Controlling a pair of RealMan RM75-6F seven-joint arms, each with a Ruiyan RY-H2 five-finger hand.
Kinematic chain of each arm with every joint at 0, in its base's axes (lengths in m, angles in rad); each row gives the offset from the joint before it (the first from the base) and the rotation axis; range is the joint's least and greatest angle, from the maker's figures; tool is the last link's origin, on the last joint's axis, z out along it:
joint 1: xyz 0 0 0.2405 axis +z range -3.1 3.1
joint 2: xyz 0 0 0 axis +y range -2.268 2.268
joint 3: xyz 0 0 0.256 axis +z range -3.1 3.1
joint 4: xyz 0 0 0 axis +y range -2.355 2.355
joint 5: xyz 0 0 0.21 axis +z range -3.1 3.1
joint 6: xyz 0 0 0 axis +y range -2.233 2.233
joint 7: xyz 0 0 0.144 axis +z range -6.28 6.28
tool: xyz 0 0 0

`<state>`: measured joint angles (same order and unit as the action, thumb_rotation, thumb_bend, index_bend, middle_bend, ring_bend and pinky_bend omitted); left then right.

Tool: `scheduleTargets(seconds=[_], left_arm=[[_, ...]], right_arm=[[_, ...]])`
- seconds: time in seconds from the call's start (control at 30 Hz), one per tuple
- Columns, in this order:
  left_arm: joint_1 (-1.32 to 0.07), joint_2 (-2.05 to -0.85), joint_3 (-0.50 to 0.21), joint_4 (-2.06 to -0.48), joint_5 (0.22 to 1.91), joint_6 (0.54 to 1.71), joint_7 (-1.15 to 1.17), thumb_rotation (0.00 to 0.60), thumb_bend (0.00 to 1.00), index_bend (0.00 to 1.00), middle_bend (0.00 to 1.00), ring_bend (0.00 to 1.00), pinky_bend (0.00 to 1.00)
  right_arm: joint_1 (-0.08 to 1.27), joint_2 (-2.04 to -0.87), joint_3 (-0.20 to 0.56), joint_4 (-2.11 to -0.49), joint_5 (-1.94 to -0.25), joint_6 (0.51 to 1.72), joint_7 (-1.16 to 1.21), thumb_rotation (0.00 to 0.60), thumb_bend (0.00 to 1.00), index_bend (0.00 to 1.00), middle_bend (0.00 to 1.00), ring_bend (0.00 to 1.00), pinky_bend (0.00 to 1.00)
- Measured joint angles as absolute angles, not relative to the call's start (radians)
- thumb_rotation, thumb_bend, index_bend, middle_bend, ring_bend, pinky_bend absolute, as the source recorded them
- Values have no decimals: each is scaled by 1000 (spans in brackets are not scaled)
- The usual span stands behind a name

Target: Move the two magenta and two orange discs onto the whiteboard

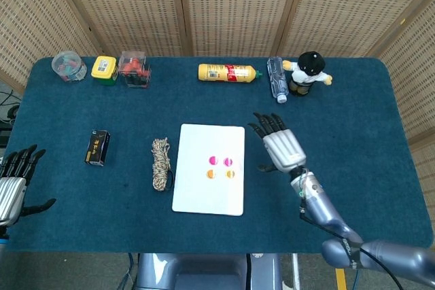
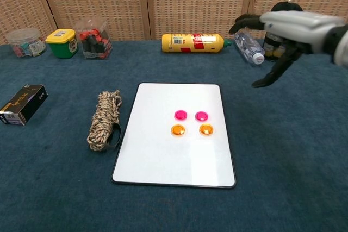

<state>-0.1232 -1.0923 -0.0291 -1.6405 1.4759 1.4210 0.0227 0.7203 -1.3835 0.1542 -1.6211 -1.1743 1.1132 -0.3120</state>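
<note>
Whiteboard: stiff flat panel; bore two magenta discs above two orange discs, right of centre; discs likely light, thin, slippery, best pinched at rim; right hand beside whiteboard, fingers spread, empty; left hand well apart, fingers spread, empty.

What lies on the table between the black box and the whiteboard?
A coiled rope lies between the black box and the whiteboard, close beside the board's left edge. Both the head and chest views show it.
</note>
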Motion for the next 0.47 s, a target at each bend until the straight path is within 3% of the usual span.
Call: scheduleTargets(seconds=[0.23, 0.47], left_arm=[[-119, -1097, -26, -1635, 1495, 1439, 23, 600, 0, 0, 0, 0, 0], [-115, -1105, -26, -1624, 1506, 1454, 21, 600, 0, 0, 0, 0, 0]], right_arm=[[496, -1317, 53, -1375, -1415, 1403, 5, 600, 0, 45, 0, 0, 0], [305, -1372, -3, -1092, -1443, 1522, 196, 600, 0, 6, 0, 0, 0]])
